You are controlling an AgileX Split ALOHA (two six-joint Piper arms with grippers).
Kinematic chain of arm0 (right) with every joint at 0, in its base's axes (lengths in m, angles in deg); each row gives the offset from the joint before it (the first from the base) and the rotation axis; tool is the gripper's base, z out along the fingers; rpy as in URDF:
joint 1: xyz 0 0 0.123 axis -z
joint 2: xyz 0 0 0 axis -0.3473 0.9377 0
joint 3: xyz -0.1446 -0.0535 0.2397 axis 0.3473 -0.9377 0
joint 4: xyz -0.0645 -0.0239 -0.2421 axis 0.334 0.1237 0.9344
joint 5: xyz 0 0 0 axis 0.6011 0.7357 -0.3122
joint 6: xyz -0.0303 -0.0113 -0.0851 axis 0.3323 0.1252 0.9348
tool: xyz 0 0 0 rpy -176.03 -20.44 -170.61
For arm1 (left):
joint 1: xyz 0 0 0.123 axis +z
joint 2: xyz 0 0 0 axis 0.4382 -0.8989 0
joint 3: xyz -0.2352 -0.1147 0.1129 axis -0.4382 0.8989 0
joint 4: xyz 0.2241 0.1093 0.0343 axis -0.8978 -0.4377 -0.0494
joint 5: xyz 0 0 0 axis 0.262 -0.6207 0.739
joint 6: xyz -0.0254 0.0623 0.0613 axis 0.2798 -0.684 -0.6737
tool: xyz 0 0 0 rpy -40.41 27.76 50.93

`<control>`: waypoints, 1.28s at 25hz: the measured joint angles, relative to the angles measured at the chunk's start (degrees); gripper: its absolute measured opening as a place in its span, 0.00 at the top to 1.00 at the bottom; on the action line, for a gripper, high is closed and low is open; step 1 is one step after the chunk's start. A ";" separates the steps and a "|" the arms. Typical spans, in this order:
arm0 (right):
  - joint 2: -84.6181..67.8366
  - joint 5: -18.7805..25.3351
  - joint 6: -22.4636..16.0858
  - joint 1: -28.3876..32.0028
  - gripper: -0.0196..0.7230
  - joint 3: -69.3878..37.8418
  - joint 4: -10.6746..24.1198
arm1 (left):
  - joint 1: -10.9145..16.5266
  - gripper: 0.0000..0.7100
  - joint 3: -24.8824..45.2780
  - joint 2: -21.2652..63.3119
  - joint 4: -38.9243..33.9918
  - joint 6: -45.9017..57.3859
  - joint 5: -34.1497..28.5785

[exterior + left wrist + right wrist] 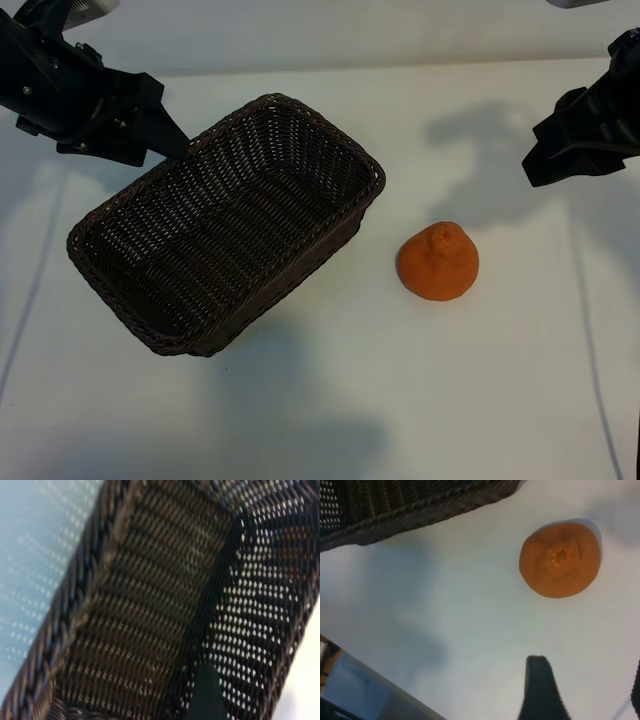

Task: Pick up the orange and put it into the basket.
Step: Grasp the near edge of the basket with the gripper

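One white table (480, 400); soft shadows across.

You see a bright orange (438, 262) with bumpy skin, a dark brown woven basket (150, 330), black end effectors, and a plain white tabletop (450, 400).

The orange (560, 559) sits on the white table (470, 620), beyond the part-open right claw (587, 692).

From my station, the large dark brown woven wicker basket (150, 245) sits left of centre on the white worktop (330, 400), lying diagonally. The bright orange dimpled orange (438, 262) lies on the worktop just right of it, apart from its wall.
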 joint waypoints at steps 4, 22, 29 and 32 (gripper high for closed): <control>0.00 0.00 0.00 0.00 0.39 0.00 0.00 | 0.00 0.19 0.00 0.00 0.07 1.15 -0.51; 0.00 -0.11 0.00 0.00 0.39 0.00 0.00 | 13.98 0.30 0.00 5.76 -3.81 15.61 -6.82; 0.00 -0.20 0.00 0.00 0.39 0.00 0.00 | 14.06 0.30 0.00 6.44 -9.28 21.53 -6.82; 0.00 -0.20 0.00 0.00 0.39 0.00 0.00 | 14.06 0.30 0.00 6.44 -9.35 22.67 -6.82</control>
